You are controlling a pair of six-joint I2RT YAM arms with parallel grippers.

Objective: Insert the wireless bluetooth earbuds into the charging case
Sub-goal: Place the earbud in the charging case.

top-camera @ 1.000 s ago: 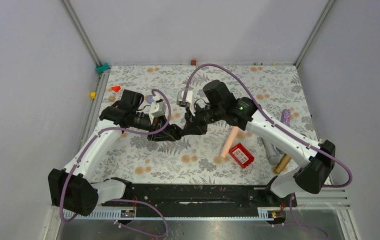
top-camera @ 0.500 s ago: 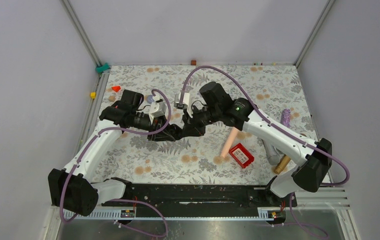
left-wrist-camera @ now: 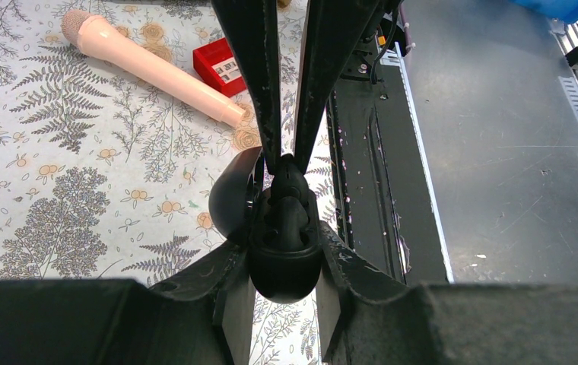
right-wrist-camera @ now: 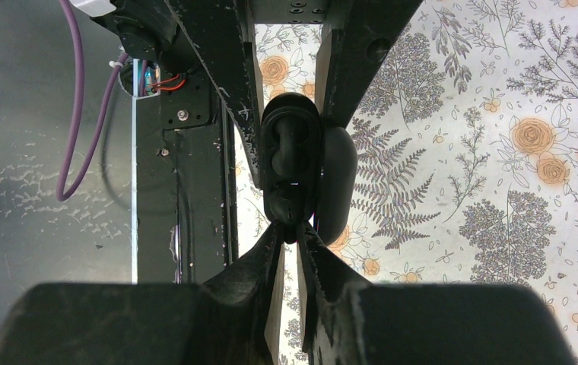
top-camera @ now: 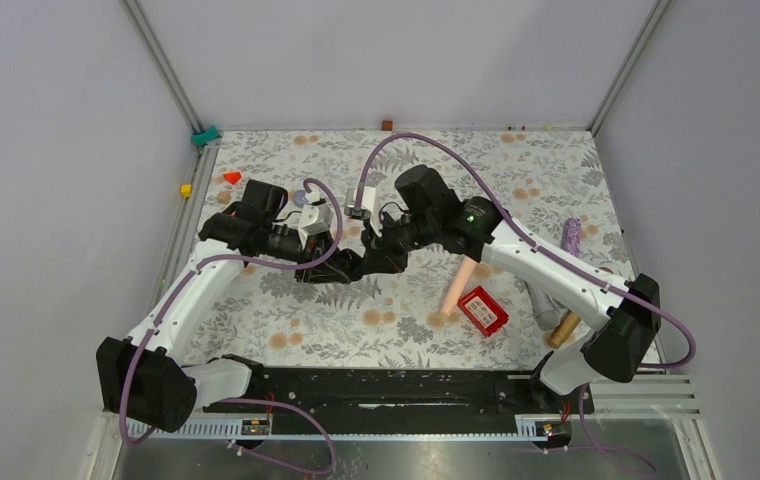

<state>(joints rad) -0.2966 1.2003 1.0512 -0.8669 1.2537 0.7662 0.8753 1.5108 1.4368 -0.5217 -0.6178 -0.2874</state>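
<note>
The left arm (top-camera: 191,290) reaches up from its base, then bends right over the middle of the desk (left-wrist-camera: 58,152). The right arm (top-camera: 546,265) stretches left to meet it, so the two wrists face each other with their fingers nose to nose.

The left gripper (top-camera: 356,266) is clamped on the charging case (left-wrist-camera: 286,262), one finger on each long side. The case is smooth glossy black and oval, held above the desk with its lid (left-wrist-camera: 233,199) swung open to one side.

The right gripper (right-wrist-camera: 295,230) is nearly closed, its thin tapered fingers pinching a tiny rounded black earbud (left-wrist-camera: 289,179) at the case's open end, touching the moulded wells.

The desk has a matte cloth printed with ferns and orange flowers. A pale pink rod (left-wrist-camera: 149,65) with a textured domed head lies on it beside a small red box (left-wrist-camera: 221,65).
</note>
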